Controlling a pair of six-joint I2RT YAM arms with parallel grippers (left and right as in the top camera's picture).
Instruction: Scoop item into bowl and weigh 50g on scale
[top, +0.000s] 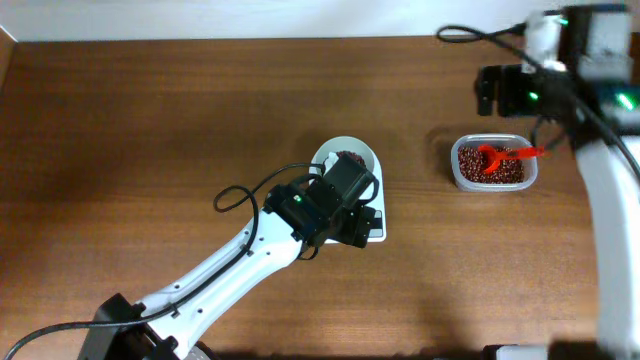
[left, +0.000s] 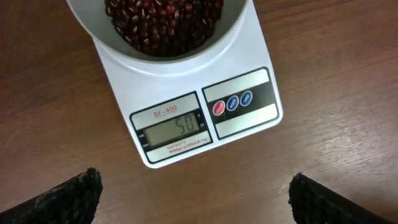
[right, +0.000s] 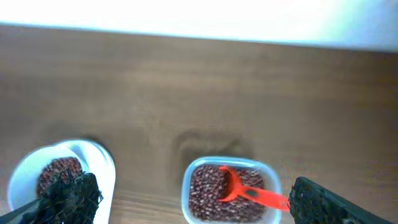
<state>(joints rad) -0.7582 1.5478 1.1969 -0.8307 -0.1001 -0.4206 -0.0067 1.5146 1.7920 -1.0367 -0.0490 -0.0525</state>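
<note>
The left gripper (left: 199, 200) is hanging over the table (left: 348, 93) near its middle, right in front of the scale (left: 186, 87). Its two fingers (left: 65, 196) are standing wide apart, and it is holding nothing. The scale is sitting flat on the table, and its little screen (left: 176, 129) is showing 50. Beside the screen, three round buttons (left: 232, 103) are sitting in a row, one red and two blue. The bowl (left: 231, 32) is resting on top of the scale, and the beans (left: 163, 22) are lying in a heap inside it.

The right gripper (right: 202, 205) is hanging up near the far right corner of the table. Its fingers are spread wide too, and it is gripping nothing. Close to the right edge, a clear container (right: 186, 186) is sitting well apart from the scale. More beans are filling it, and a red scoop (right: 252, 191) is lying on them with its handle sticking out over the rim.
</note>
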